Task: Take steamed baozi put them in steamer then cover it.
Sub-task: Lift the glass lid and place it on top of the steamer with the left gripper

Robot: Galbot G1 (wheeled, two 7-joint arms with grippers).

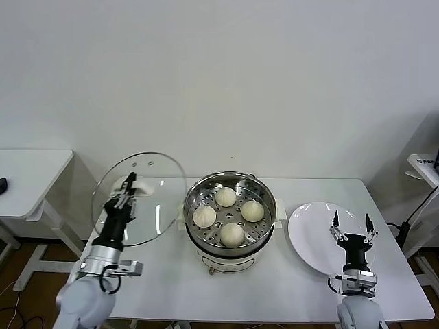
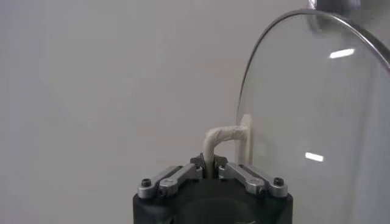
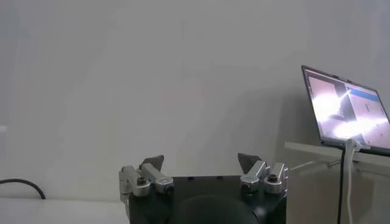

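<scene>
Several cream-white baozi (image 1: 226,197) sit on the perforated tray inside the shiny steel steamer (image 1: 264,188), which stands on its cream base at the table's middle. My left gripper (image 1: 126,190) is shut on the cream handle (image 2: 220,135) of the clear glass cover (image 1: 154,219), holding it tilted on edge in the air just left of the steamer. In the left wrist view the cover (image 2: 317,115) stands upright beside my left gripper (image 2: 211,164). My right gripper (image 1: 350,224) is open and empty, pointing up above the white plate; it also shows in the right wrist view (image 3: 201,162).
An empty flat white plate (image 1: 309,236) lies right of the steamer. The white table's front edge (image 1: 274,317) is near. A second white table (image 1: 27,171) stands at far left. A laptop (image 3: 347,109) sits on a shelf at right.
</scene>
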